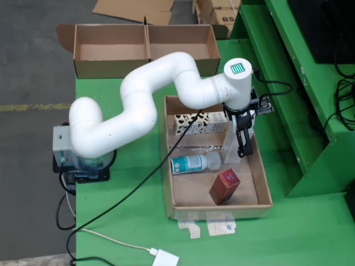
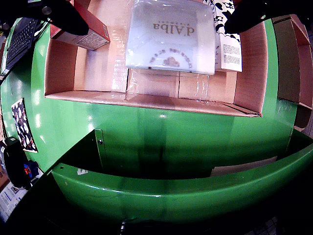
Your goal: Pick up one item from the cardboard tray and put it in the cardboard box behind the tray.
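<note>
The white pack (image 2: pixel 170 35) is lying in the tray (image 1: pixel 167 166) by its right wall in the fixed view, directly under the hand (image 1: pixel 243 145). The hand's fingers (image 2: pixel 66 17) are standing wide, straddling the pack's long axis without touching. The box (image 1: pixel 144 64) is sitting just beyond the tray's far end.

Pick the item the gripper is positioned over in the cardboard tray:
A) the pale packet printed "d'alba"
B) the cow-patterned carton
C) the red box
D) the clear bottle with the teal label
A: in the wrist view the pale packet sits directly between the dark fingers, and in the overhead view the gripper hangs at the tray's right side, away from the red box and bottle.
</note>
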